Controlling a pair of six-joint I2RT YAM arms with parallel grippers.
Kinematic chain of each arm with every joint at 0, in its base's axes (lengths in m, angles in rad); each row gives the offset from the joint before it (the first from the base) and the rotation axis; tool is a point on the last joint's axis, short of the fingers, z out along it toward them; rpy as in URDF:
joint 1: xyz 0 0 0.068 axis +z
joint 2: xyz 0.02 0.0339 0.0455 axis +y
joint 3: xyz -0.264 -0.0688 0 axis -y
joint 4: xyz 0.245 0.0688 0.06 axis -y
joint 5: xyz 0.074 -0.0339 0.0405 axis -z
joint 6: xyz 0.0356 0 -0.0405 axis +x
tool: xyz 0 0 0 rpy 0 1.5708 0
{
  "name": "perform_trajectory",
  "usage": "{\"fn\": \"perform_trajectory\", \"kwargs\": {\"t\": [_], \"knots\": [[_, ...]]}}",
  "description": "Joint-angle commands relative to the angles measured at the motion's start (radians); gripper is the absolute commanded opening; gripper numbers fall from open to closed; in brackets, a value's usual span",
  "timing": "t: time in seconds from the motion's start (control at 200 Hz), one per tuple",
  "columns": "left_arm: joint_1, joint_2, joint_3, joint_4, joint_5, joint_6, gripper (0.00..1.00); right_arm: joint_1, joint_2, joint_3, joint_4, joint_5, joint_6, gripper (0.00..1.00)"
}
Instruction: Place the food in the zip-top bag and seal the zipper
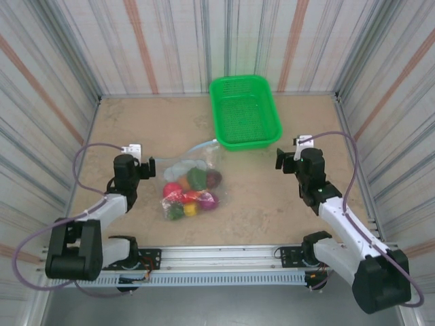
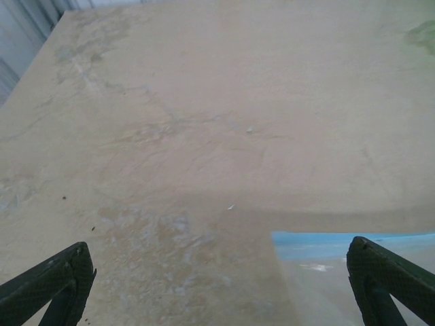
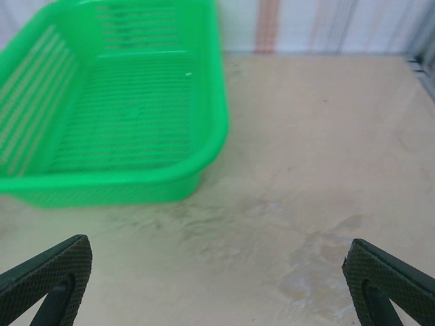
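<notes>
The clear zip-top bag [image 1: 192, 178] lies flat at mid-table, and the food [image 1: 191, 192] sits clustered in its near half: red, green, maroon, magenta, yellow and orange toys. The pale blue zipper [image 1: 202, 145] runs along the bag's far edge. My left gripper [image 1: 144, 165] hangs just left of the bag, open and holding nothing. In the left wrist view the left gripper [image 2: 219, 255] has a corner of the zipper [image 2: 346, 244] and the bag [image 2: 326, 292] beside its right finger. My right gripper [image 1: 284, 159] is open and empty, well right of the bag; in its own view the right gripper [image 3: 217, 251] is over bare table.
A green mesh basket [image 1: 245, 112] stands at the back centre, and the basket's [image 3: 115, 180] near rim shows at the upper left of the right wrist view. Striped walls close in the table [image 1: 306, 204] on three sides. Bare tabletop lies between the bag and the right gripper.
</notes>
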Motion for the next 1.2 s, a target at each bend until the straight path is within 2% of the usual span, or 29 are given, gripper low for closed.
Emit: {"fn": "perform_trajectory", "kwargs": {"t": [0.0,0.055,0.155,0.215,0.291,0.351,0.401,0.446,0.506,0.596,0.721,0.831,0.902,1.077,1.197], "knots": [[0.046,0.056,-0.036,0.256,0.051,-0.017,0.99,-0.076,0.103,0.025,0.147,0.026,0.071,0.99],[0.078,0.111,-0.029,0.305,0.092,-0.072,0.99,-0.128,0.172,0.036,0.168,0.002,0.097,0.99],[0.081,0.233,-0.045,0.447,0.137,-0.06,0.99,-0.191,0.274,0.033,0.209,-0.003,0.114,0.99],[0.073,0.31,-0.051,0.567,0.137,-0.037,0.99,-0.234,0.306,-0.011,0.338,-0.078,0.134,0.99],[0.043,0.277,0.037,0.339,0.138,-0.013,0.99,-0.24,0.367,-0.021,0.45,-0.104,0.084,0.99],[0.017,0.311,0.028,0.416,0.108,0.024,0.99,-0.246,0.403,0.049,0.349,-0.123,0.039,0.99],[0.024,0.287,0.05,0.323,0.128,0.011,0.99,-0.258,0.426,0.086,0.303,-0.123,0.027,0.99],[0.031,0.299,0.039,0.367,0.139,0.01,0.99,-0.265,0.445,0.114,0.269,-0.12,0.014,0.99],[0.031,0.291,0.044,0.341,0.14,0.009,0.99,-0.272,0.471,0.132,0.242,-0.115,-0.009,0.99],[0.028,0.293,0.044,0.343,0.138,0.01,0.99,-0.296,0.511,0.12,0.229,-0.113,0.032,0.99],[0.026,0.294,0.048,0.338,0.136,0.013,0.99,-0.312,0.523,-0.045,0.536,-0.179,-0.002,0.99],[0.024,0.295,0.049,0.338,0.132,0.015,0.99,-0.313,0.616,-0.168,0.869,-0.226,-0.02,0.99],[0.024,0.296,0.05,0.337,0.133,0.015,0.99,-0.309,0.584,-0.11,0.697,-0.249,-0.034,0.99],[0.029,0.297,0.056,0.328,0.141,0.012,0.99,-0.303,0.594,-0.104,0.699,-0.244,-0.04,0.99],[0.028,0.295,0.053,0.33,0.14,0.012,0.99,-0.286,0.59,-0.111,0.707,-0.196,-0.044,0.99]]}}
